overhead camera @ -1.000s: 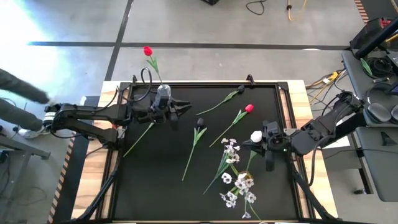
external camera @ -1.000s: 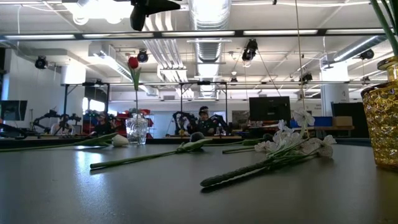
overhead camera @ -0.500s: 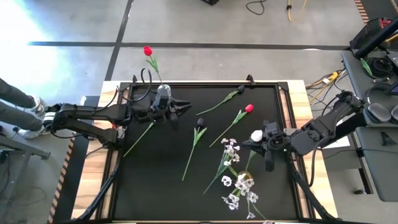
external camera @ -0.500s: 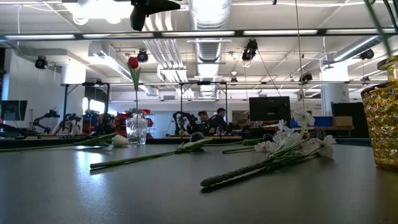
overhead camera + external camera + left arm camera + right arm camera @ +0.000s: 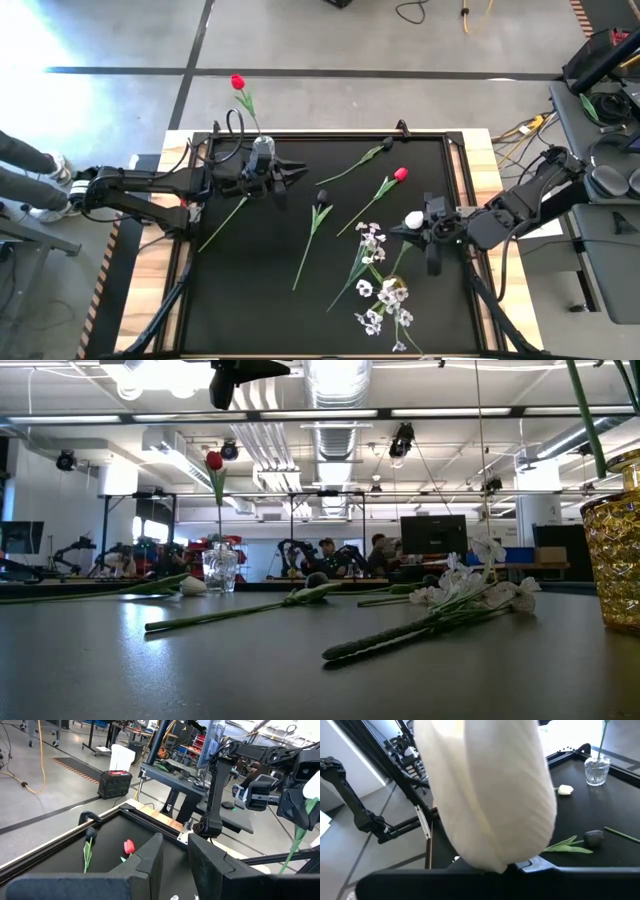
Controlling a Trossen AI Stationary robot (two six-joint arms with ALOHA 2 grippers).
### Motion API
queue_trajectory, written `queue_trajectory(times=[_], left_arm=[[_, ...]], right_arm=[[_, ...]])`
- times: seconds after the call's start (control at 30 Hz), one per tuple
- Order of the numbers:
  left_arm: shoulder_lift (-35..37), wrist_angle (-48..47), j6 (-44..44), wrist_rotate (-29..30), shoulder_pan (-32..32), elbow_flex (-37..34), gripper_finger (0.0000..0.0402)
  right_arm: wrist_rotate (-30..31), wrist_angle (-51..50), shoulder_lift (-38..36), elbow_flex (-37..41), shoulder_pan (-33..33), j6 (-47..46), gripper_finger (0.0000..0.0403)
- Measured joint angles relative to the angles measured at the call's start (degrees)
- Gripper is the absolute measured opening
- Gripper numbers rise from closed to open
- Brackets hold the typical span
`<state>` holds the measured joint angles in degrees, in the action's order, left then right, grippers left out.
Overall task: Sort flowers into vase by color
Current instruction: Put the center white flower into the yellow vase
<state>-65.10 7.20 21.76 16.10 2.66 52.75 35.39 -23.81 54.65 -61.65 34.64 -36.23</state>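
My right gripper hovers over the table's right half, shut on a white tulip whose head fills the right wrist view. My left gripper hangs open and holds nothing, beside a glass vase with a red tulip standing in it. Another white tulip lies by that vase. Two dark tulips, a red tulip and sprays of small white blossoms lie flat on the black mat. A gold vase stands at the near right. My right gripper holds the white tulip just below its head; the head hides the exact place of contact in the wrist view. The fingers come roughly level from the table's right. The tulip is lifted clear of the mat, and its green stem hangs slanting below the hold.
The mat has a raised black frame with clamps at the far edge. Free mat lies in the near left part. People and workbenches show in the room beyond the table.
The held tulip's hanging stem has swung a little toward the table's left above the gold vase. Both grippers have stayed where they were.
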Motion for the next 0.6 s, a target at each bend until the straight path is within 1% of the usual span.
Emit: queue_trajectory(times=[0.2,0.5,0.6], left_arm=[[0.0,0.1,0.0,0.0,0.0,0.0,0.0075],[0.0,0.1,0.0,0.0,0.0,0.0,0.0075],[0.0,0.1,0.0,0.0,0.0,0.0,0.0075]], right_arm=[[-1.4,0.0,-0.2,0.0,0.0,0.0,0.0009],[-1.5,-0.1,-1.8,-0.1,0.0,-0.8,0.0009],[-1.5,-1.7,-1.8,-1.3,0.0,-0.7,0.0009]])
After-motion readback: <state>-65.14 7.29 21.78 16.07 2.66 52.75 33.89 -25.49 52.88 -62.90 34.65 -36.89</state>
